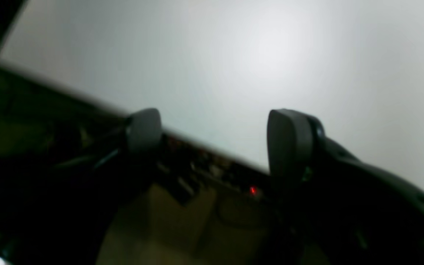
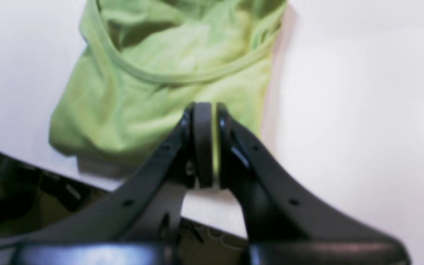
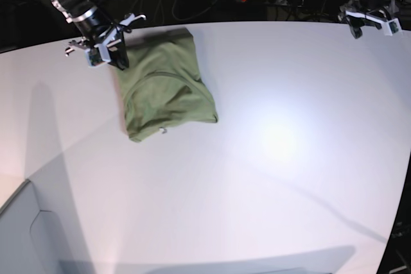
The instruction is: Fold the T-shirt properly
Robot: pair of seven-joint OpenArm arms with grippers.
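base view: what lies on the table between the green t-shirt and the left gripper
Nothing: in the base view only bare white table separates the crumpled olive-green cotton T-shirt from the left gripper, which hangs at the far edge with jaws open.

We find no text, label, brand, number or sign that we can read in any view. The small white tag (image 3: 163, 131) at the T-shirt (image 3: 166, 85) hem is too small for us to tell whether it carries print.
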